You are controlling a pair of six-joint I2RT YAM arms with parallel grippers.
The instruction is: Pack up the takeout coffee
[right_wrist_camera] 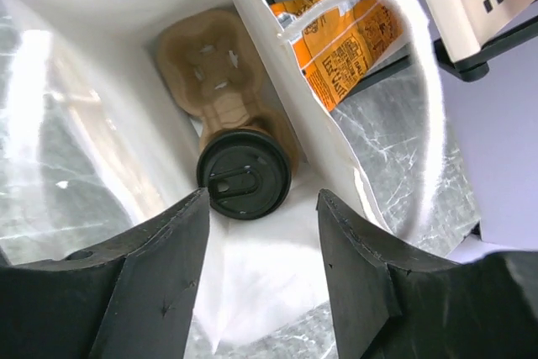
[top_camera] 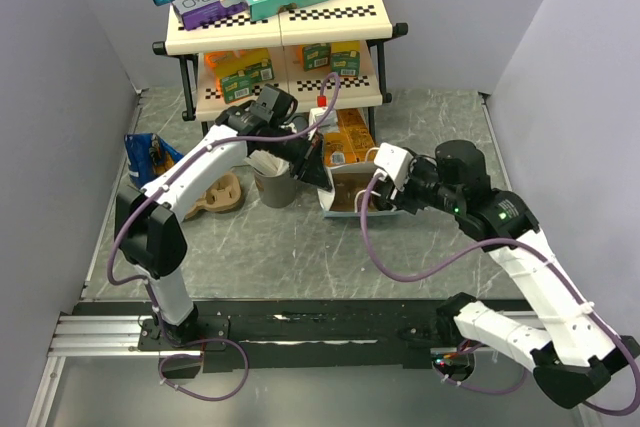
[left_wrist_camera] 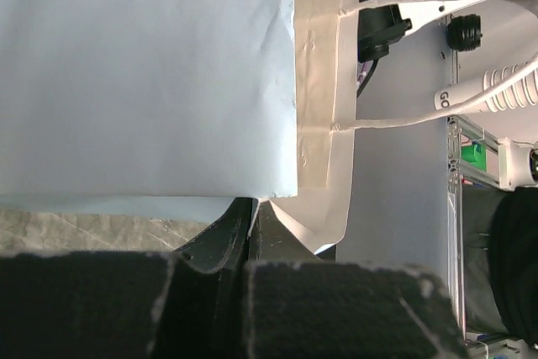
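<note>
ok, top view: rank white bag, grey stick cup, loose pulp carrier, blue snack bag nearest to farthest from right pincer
1. white bag, at the right pincer.
2. grey stick cup, left of the bag.
3. loose pulp carrier, further left.
4. blue snack bag, far left wall.
</note>
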